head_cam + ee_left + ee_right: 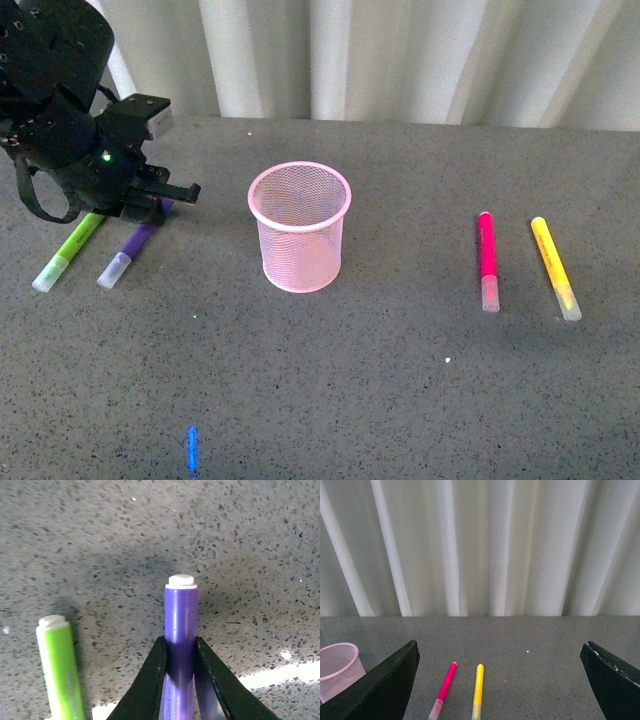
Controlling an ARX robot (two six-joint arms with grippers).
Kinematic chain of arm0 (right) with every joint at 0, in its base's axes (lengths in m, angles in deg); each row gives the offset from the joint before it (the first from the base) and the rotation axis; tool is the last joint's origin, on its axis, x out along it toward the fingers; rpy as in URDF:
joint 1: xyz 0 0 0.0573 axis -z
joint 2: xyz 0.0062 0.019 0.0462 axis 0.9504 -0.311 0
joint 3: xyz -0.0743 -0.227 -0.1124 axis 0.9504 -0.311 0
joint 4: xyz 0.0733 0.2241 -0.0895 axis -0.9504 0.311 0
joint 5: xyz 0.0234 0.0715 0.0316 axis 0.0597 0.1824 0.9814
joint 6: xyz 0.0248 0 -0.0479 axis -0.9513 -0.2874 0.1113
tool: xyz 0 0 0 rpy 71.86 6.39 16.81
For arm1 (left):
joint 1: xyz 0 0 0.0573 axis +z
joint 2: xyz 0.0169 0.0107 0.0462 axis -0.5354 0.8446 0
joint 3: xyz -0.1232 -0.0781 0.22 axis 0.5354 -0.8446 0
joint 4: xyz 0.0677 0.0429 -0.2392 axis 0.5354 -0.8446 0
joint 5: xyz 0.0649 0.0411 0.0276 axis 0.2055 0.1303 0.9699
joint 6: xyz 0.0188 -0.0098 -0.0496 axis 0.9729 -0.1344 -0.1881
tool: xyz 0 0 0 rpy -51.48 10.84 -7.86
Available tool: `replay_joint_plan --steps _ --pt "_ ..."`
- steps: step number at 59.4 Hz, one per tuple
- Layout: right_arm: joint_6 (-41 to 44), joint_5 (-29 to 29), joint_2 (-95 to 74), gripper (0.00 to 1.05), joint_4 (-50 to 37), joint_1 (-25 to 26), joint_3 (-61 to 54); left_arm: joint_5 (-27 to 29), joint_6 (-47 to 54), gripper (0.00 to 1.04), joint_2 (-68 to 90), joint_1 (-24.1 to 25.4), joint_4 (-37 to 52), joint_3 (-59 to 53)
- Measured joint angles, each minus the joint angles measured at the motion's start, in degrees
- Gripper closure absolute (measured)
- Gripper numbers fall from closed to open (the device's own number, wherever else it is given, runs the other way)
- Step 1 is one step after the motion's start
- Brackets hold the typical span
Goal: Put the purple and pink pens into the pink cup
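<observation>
The pink cup [300, 226] stands upright in the middle of the grey table, a round mesh cup, also seen at the edge of the right wrist view [337, 667]. At the far left my left gripper [160, 205] is shut on the purple pen [130, 252], which lies low on the table; up close its fingers pinch the purple pen's barrel [181, 625]. The pink pen [487, 258] lies flat to the right of the cup and shows ahead of my right gripper [500, 680] as the pink pen [445, 686]. That gripper is open and holds nothing.
A lime-green marker [70, 250] lies just left of the purple pen, close beside my left gripper [60, 670]. A yellow marker [553, 265] lies right of the pink pen [478, 690]. A white curtain [400, 55] hangs behind the table's far edge.
</observation>
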Motion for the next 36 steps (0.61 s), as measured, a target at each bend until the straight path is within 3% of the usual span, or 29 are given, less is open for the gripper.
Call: replay_joint_plan --steps 24,36 --pt "0.0 0.0 0.0 0.07 0.0 0.0 0.0 1.0 -5.4 0.92 -17.1 8.4 12.6 -9.3" --pt "0.0 0.0 0.0 0.07 0.0 0.0 0.0 -0.5 -9.1 0.92 -25.3 7.9 24.6 -15.8"
